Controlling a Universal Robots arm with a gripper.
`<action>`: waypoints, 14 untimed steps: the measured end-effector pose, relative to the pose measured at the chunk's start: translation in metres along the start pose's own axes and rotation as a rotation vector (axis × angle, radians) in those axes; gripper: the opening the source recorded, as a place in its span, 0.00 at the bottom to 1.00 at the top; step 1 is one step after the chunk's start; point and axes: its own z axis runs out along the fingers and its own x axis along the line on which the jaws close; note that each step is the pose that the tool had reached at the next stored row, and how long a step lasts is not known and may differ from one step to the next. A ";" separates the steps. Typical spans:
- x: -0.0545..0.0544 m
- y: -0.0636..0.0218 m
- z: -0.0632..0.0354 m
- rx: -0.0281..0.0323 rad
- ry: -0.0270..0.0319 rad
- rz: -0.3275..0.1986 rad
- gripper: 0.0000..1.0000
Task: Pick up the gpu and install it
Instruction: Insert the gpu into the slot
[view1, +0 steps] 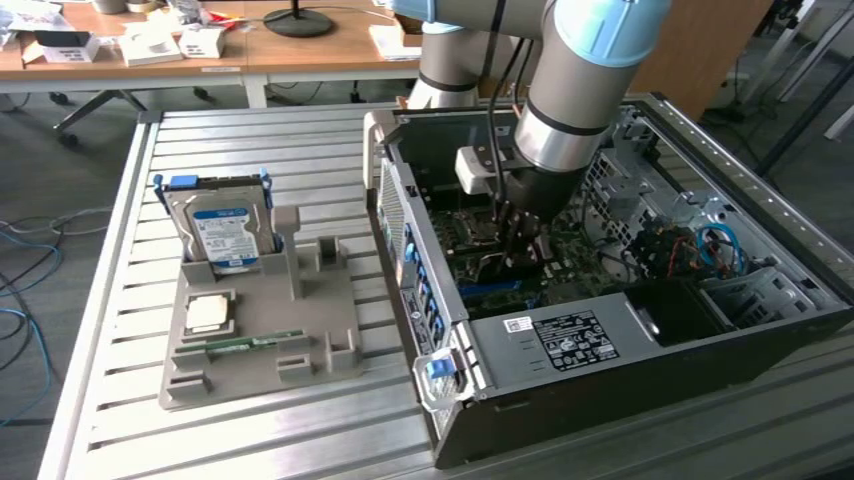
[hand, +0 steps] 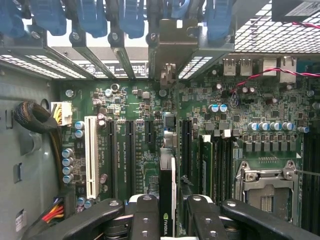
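End effector (hand: 167, 220) reaches down inside the open case (view1: 561, 345), its dark fingers (hand: 145, 217) pinching the gpu (hand: 167, 200) edge-on between them. In the wrist view the card stands upright over the motherboard (hand: 240, 125), in line with a dark slot among the expansion slots, its metal bracket (hand: 165, 65) up against the case's rear wall. In the exterior view, a grey holder (view1: 254, 330) to the case's left on the slatted surface (view1: 160, 180) carries a hard drive (view1: 224, 232) upright and a memory stick (view1: 247, 343).
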 end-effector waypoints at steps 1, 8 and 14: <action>0.000 0.0001 0.0000 0.0000 -0.0001 0.001 0.26; 0.000 0.0002 0.0002 0.0000 0.0001 0.004 0.26; 0.000 0.0002 0.0008 0.0002 -0.0001 0.005 0.26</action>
